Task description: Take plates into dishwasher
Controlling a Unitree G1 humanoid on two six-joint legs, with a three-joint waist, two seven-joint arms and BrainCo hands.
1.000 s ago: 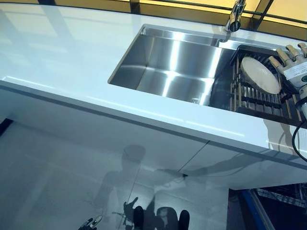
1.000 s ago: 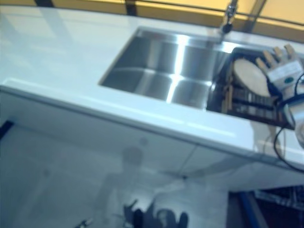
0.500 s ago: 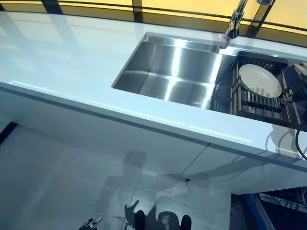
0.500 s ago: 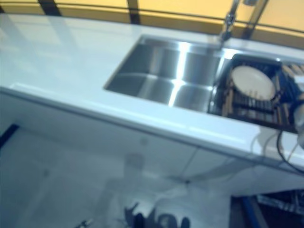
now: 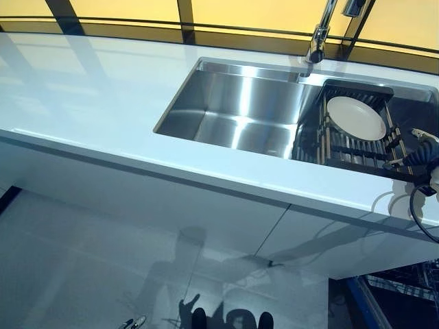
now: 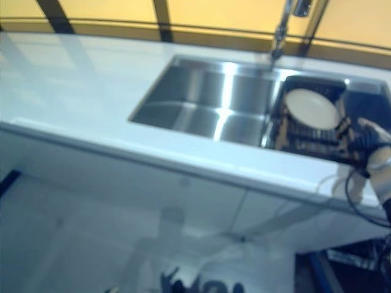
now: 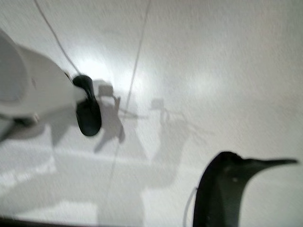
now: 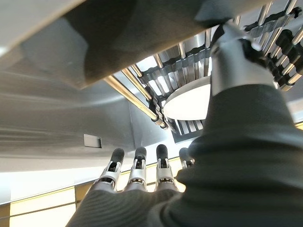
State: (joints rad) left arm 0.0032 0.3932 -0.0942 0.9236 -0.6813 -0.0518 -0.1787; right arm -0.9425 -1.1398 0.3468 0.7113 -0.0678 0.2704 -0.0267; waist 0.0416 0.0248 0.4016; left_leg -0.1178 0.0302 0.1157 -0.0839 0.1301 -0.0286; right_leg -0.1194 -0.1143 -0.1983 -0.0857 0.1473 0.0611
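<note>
Right hand point(image 6: 369, 137) has pulled back off the plate point(image 5: 355, 117) compared with a second ago, when it sat over the plate's right edge; now it hangs at the near right corner of the dish rack point(image 5: 346, 147), apart from the plate, while the whole view has shifted too, so the camera moved. Its wrist view shows straight fingers point(image 8: 137, 163) holding nothing, so it's open. Plate lies tilted on the rack bars over the right end of the sink point(image 5: 233, 110), below the faucet point(image 5: 317, 34). Left hand point(image 7: 87, 111) hangs low over the floor point(image 7: 213, 56), only a dark tip visible, it's open. Dishwasher rack point(image 5: 405, 284) barely shows at the lower right. Risks: with the plate leaning on smooth bars, a poor side approach could push it flat or off into the sink; fingers could also snag the bars or rack rim when reaching in again.
</note>
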